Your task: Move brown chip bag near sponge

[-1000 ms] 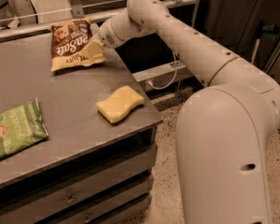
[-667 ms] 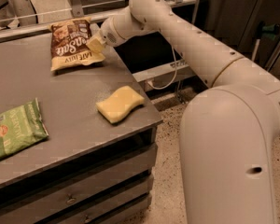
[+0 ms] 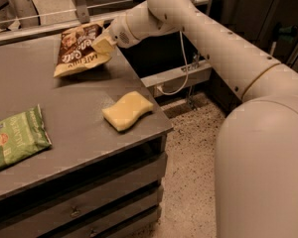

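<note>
While you watch from this angle, the arm (image 3: pixel 223 53) is the biggest thing before you. Its thick white shell rises from the lower right corner and tapers away to the hand (image 3: pixel 102 44) at the far end of the tabletop (image 3: pixel 64 98). That grey, matte tabletop spreads from under the hand toward you and off to the side away from the arm, with drawer fronts (image 3: pixel 79 207) below its near edge. On the arm's side of the hand, past the tabletop's edge, lies a speckled floor (image 3: pixel 193 172). Just behind the hand a pale ledge (image 3: pixel 35 28) runs along the back.

Well apart from the hand, at the near corner, you will find the green chip bag (image 3: pixel 15 140) lying flat and partly cut off by the view's edge. The brown chip bag (image 3: pixel 79 51) stretches away from the hand on the side opposite the arm. It is tilted, with a shadow under it.

The sponge (image 3: pixel 127 110) sits nearer you than the hand, close to the tabletop's arm-side edge, with bare surface between it and the brown bag. The hand's cream fingers are closed on the brown bag's nearest edge.
</note>
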`<state>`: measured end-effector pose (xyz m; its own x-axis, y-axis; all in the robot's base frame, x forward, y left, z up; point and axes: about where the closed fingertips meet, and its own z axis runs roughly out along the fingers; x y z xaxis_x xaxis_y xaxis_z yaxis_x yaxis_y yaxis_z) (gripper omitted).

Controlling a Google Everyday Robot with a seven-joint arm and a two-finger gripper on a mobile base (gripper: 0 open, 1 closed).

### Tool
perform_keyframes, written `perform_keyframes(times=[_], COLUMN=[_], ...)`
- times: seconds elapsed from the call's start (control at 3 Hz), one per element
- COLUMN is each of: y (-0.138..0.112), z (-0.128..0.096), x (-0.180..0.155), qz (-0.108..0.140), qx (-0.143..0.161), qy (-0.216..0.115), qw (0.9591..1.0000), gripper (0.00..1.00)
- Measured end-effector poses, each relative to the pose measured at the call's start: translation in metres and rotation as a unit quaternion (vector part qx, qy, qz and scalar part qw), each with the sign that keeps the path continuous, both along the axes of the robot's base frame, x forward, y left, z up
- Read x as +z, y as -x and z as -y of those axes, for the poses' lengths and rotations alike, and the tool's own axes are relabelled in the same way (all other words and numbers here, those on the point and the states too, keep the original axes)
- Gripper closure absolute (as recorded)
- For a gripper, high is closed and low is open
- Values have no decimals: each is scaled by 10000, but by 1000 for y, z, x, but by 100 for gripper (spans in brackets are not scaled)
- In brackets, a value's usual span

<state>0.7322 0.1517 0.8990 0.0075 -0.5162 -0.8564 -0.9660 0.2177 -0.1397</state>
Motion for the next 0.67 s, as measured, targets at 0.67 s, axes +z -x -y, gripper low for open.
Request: perform_keyframes(times=[0.67], y=[72], z=[10], x=[9], qz=[-308], qx=[475], qy=[-200], qw=[9982], gripper=[100])
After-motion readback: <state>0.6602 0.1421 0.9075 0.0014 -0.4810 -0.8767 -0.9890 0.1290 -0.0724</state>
